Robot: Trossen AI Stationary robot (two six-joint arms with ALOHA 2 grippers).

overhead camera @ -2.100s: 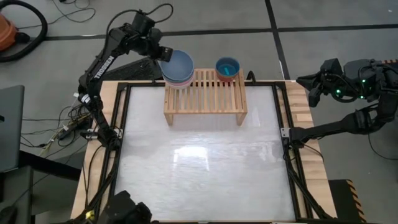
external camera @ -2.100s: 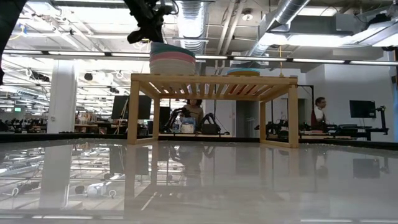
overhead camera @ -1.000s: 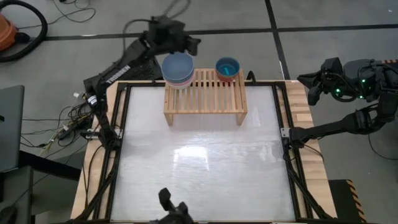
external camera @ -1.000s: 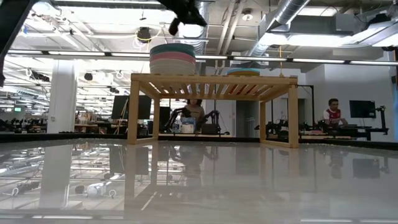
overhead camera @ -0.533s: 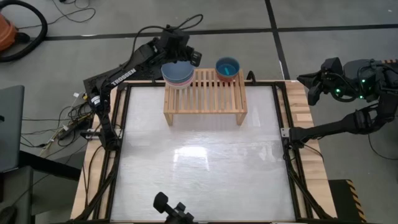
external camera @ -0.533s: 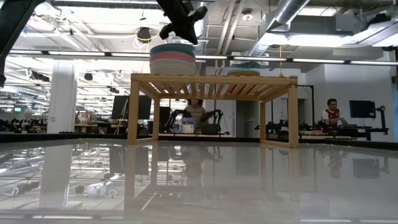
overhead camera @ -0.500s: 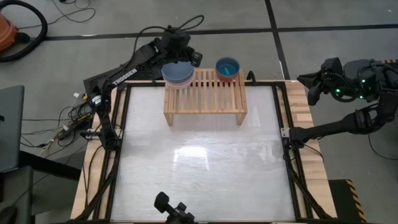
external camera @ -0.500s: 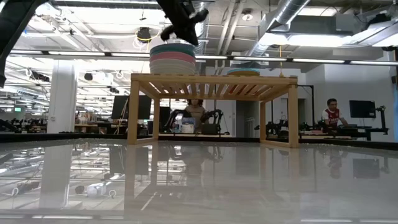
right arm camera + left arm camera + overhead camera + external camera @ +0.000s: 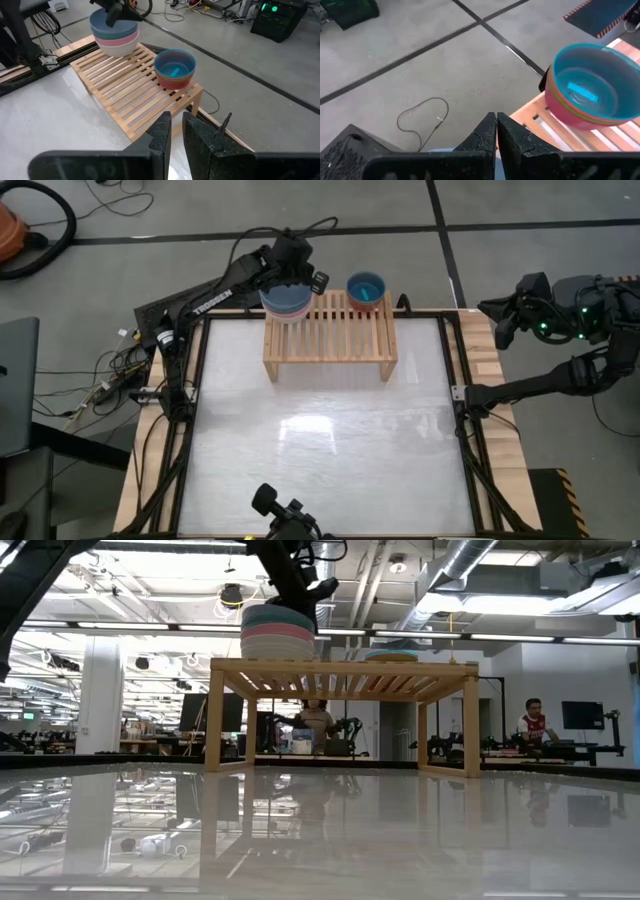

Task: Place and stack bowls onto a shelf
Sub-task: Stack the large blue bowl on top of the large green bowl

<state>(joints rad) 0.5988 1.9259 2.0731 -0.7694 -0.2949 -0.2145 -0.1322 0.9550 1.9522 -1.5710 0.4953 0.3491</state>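
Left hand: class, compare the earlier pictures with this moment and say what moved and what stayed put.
The left hand, shut and empty, swung from the large bowl stack's outer side across it toward the small stack. The large stack's tilted top bowl settled level; the small stack, the shelf and the right hand stayed put.

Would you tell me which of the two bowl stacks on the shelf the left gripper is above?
The stack of larger bowls, slate blue on top, at the shelf's left end. The left gripper, shut, is over its rim; the smaller teal-topped stack stands apart.
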